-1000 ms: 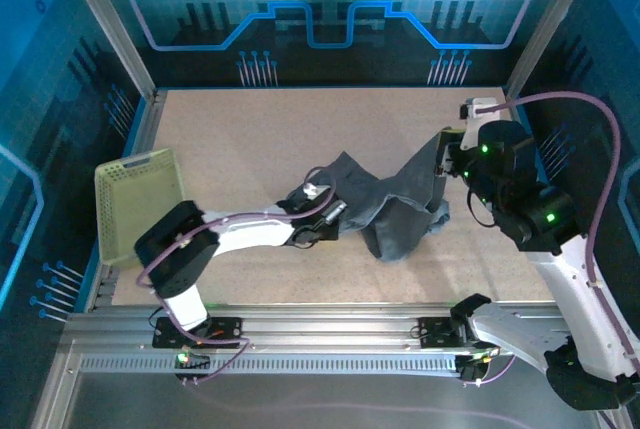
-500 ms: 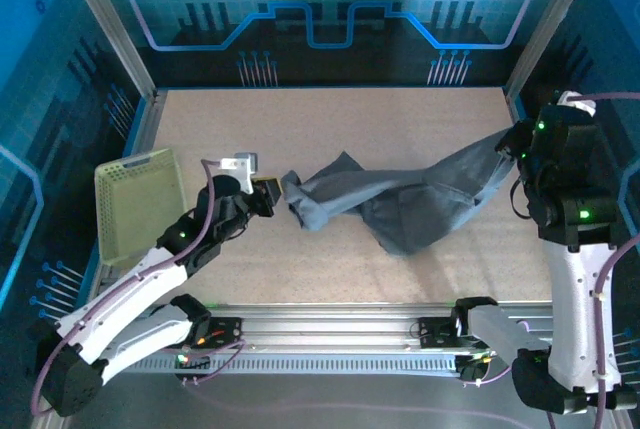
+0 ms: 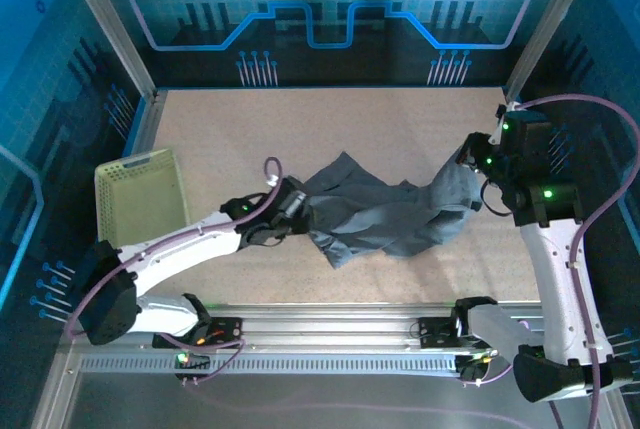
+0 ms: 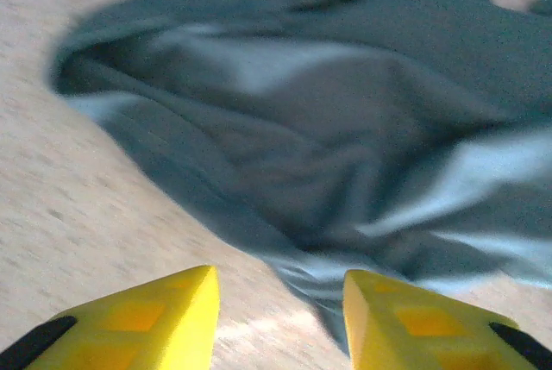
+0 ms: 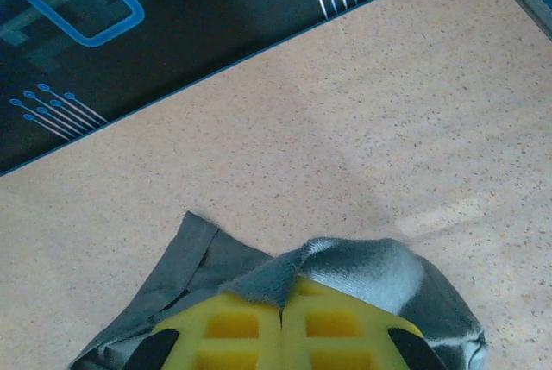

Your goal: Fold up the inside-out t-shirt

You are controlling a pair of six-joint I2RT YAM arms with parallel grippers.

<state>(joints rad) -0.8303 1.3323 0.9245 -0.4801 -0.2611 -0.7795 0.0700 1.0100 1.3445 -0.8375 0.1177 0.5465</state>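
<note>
The inside-out t-shirt (image 3: 385, 217) lies crumpled across the middle of the table, a dark slate-grey heap. Its right end rises toward my right gripper (image 3: 468, 164), which is shut on a fold of the fabric (image 5: 345, 268); the yellow fingers (image 5: 216, 327) press together with cloth pinched over their tips. My left gripper (image 3: 297, 207) sits at the shirt's left edge, above the table. In the left wrist view its yellow fingers (image 4: 172, 314) stand apart, open, with bare table between them and the t-shirt (image 4: 328, 128) just ahead.
A pale yellow-green mesh basket (image 3: 140, 204) stands at the table's left edge. Metal frame posts (image 3: 110, 29) rise at the back corners, and a rail (image 3: 330, 324) runs along the near edge. Bare tabletop (image 3: 300, 129) lies behind the shirt.
My left gripper let go of the shirt's left end and opened, then came back toward it. The right gripper moved in from the far right, and the stretched shirt slackened into a heap.
</note>
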